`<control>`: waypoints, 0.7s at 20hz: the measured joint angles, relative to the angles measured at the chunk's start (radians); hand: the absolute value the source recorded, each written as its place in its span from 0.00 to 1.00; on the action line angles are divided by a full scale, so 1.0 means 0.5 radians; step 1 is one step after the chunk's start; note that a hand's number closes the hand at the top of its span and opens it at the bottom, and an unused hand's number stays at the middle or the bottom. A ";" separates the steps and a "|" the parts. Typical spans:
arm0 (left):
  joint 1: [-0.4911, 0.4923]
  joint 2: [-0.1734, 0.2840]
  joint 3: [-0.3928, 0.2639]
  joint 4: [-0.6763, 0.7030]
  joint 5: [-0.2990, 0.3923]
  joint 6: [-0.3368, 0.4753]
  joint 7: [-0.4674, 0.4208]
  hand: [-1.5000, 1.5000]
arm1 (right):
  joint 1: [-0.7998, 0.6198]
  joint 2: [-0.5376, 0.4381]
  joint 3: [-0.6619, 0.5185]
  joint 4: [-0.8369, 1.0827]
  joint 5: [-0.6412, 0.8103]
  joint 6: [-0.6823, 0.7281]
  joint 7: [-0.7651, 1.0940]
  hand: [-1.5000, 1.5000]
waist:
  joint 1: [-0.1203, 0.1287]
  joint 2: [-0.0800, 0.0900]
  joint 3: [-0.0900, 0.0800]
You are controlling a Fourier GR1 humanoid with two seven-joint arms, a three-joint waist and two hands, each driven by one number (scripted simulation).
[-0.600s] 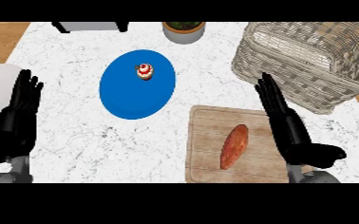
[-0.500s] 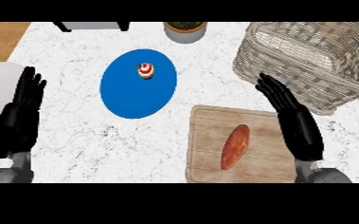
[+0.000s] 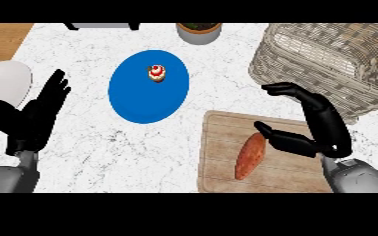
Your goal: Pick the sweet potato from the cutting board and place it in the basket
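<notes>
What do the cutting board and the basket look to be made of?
The cutting board looks like pale, matte wood: lengthwise grain lines show. The basket looks like woven wicker or rattan, with interlaced tan strands; which exact fibre cannot be told.

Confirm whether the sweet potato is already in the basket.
No, the sweet potato lies on the cutting board, with the basket apart from it at the upper right.

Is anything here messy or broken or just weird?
Nothing stands out. The sweet potato lies whole on the cutting board, a small cupcake sits on the blue plate, and the basket stands at the upper right. Nothing looks spilled.
</notes>
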 measured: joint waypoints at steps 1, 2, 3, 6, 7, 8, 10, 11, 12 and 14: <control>-0.014 -0.009 -0.013 0.018 0.000 -0.010 0.017 0.50 | -0.010 0.080 0.087 -0.014 0.117 -0.105 0.015 0.00 | 0.001 -0.001 0.000; -0.030 -0.009 -0.015 0.024 0.001 -0.019 0.036 0.50 | -0.017 0.157 0.163 -0.020 0.228 -0.208 0.045 0.00 | 0.002 -0.003 -0.001; -0.037 -0.018 -0.018 0.052 0.000 -0.030 0.029 0.50 | -0.046 0.233 0.232 -0.024 0.340 -0.311 0.103 0.00 | 0.003 -0.003 -0.001; -0.074 -0.020 -0.007 0.091 0.003 -0.056 0.058 0.50 | -0.153 0.378 0.364 -0.097 0.609 -0.504 0.467 0.00 | -0.002 -0.008 -0.002; -0.073 -0.012 0.004 0.099 0.007 -0.068 0.062 0.50 | -0.193 0.398 0.391 -0.142 0.678 -0.522 0.629 0.00 | -0.004 -0.011 -0.003; -0.090 -0.004 0.015 0.123 0.015 -0.083 0.074 0.50 | -0.254 0.413 0.405 -0.177 0.729 -0.514 0.800 0.00 | -0.008 -0.012 -0.004; -0.100 -0.005 0.015 0.135 0.012 -0.088 0.084 0.50 | -0.355 0.396 0.417 -0.222 0.806 -0.443 1.128 0.00 | -0.014 -0.018 -0.006; -0.107 -0.003 0.019 0.146 0.013 -0.094 0.089 0.50 | -0.400 0.365 0.421 -0.247 0.839 -0.386 1.281 0.00 | -0.022 -0.021 -0.007; -0.106 -0.010 0.015 0.149 0.008 -0.088 0.093 0.50 | -0.435 0.326 0.423 -0.259 0.878 -0.331 1.425 0.00 | -0.028 -0.024 -0.008; -0.108 -0.006 0.018 0.141 0.007 -0.083 0.110 0.50 | -0.517 0.207 0.395 -0.267 0.950 -0.197 1.683 0.00 | -0.038 -0.033 -0.011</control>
